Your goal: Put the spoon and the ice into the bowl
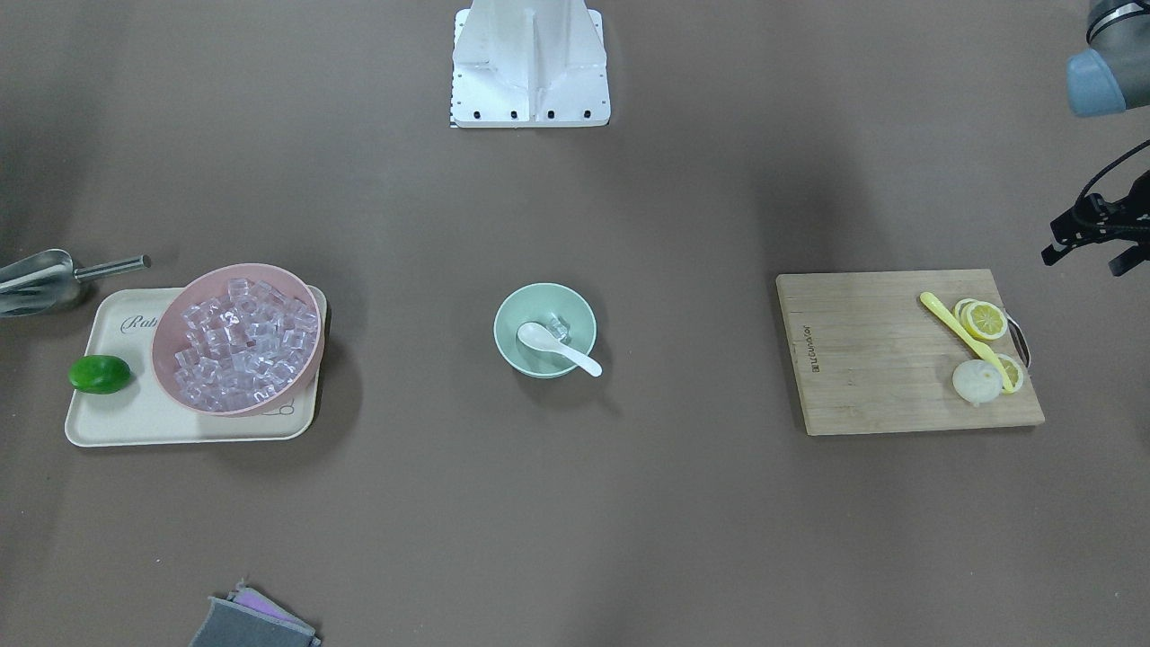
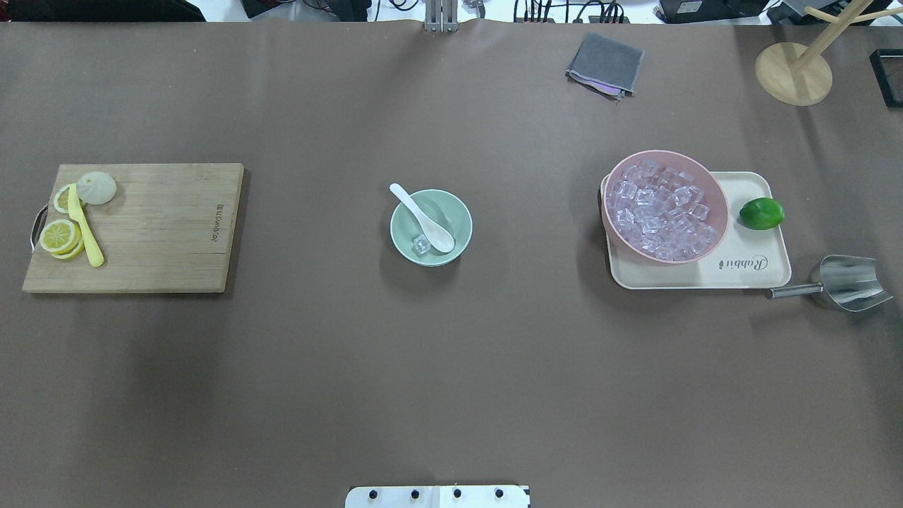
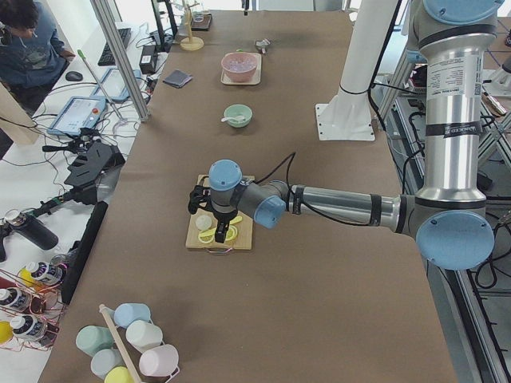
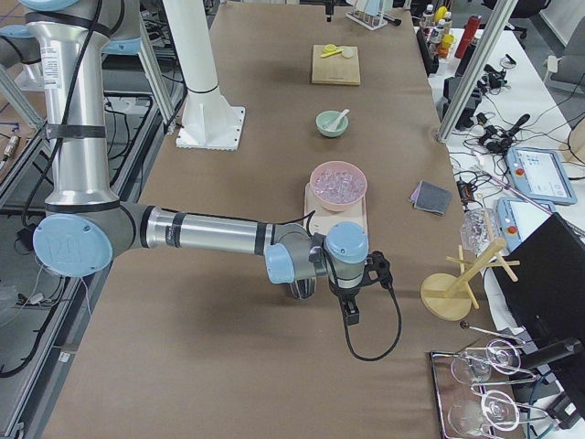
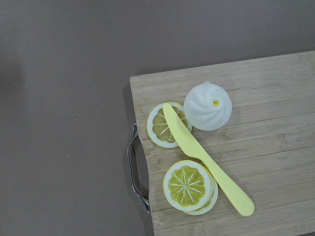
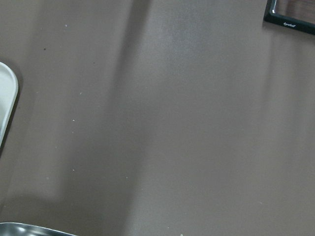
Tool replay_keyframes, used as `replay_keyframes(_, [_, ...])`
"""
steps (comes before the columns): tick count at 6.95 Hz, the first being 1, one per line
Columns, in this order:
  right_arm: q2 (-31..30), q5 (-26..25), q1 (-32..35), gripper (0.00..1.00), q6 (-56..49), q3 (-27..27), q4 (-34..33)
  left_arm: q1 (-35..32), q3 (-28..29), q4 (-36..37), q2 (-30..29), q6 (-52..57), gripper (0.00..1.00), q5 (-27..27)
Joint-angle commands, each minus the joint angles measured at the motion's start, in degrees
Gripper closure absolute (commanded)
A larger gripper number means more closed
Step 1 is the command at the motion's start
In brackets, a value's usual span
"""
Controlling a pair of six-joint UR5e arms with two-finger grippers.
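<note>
Overhead view: neither of my grippers is in it. The bowl (image 2: 453,206) sits at the table's middle, well apart from both of them. The spoon (image 2: 423,219) lies in it, scoop down inside and handle leaning out over the rim. One ice (image 2: 421,244) cube rests on the bowl's floor beside the scoop. Bare brown table rings the bowl on every side.

Front-facing view: the same bowl and contents. This view catches my left arm (image 1: 1098,76), cut off by the frame edge beyond the cutting board (image 1: 862,359).

Left side view: my left gripper (image 3: 200,204) hangs over the handle end of the board, with the bowl far past it along the table. I cannot tell how its jaws stand.

Right side view: my right gripper is visible under its wrist (image 4: 346,245), which is above the metal scoop (image 4: 300,291). The pink bowl (image 4: 315,172) of cubes on its tray (image 4: 358,219) is just beyond. The state of the jaws is unreadable.

Left wrist view: directly below me are the yellow knife (image 5: 206,167), lemon slices (image 5: 186,184) and a white dome (image 5: 209,105), near the board's edge and metal handle (image 5: 134,172).

Right wrist view: mostly open table, with the tray corner at the left edge, the scoop's rim at the bottom and a black frame (image 6: 290,15) in the far corner.
</note>
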Motion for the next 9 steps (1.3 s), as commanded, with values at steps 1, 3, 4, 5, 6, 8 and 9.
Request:
replay_keyframes(1, [-0.32,2.44,0.00,0.00,-0.08,-0.29,-0.04,0.05,-0.10,0.07,-0.12,0.09,0.02,-0.03])
replay_keyframes(3, [0.11,2.00,-0.09,0.00,-0.08,-1.08,-0.83,0.05,0.07,-0.01,-0.13,0.01,0.02,-0.11])
replay_keyframes(4, [0.90,1.74,-0.35,0.00,-0.17,-1.44,-3.35,0.05,-0.10,0.42,-0.12,-0.08,0.02,-0.20])
replay_keyframes(5, [1.86,0.61,-1.05,0.00,-0.17,-1.44,-5.21,-0.04,-0.10,0.60,0.05,-0.25,0.02,-0.11])
replay_keyframes(6, [3.09,-1.40,-1.23,0.00,-0.17,-1.53,-6.88,-0.04,-0.02,0.60,0.05,-0.26,0.02,-0.11])
replay_keyframes(8, [3.02,-1.34,-1.32,0.00,-0.17,-1.09,-7.07,-0.13,0.24,0.60,0.14,-0.26,0.02,-0.03])
replay_keyframes(9, [2.84,-1.34,-1.32,0.00,-0.17,-1.00,-6.98,-0.13,0.42,0.60,0.49,-0.26,0.02,0.24])
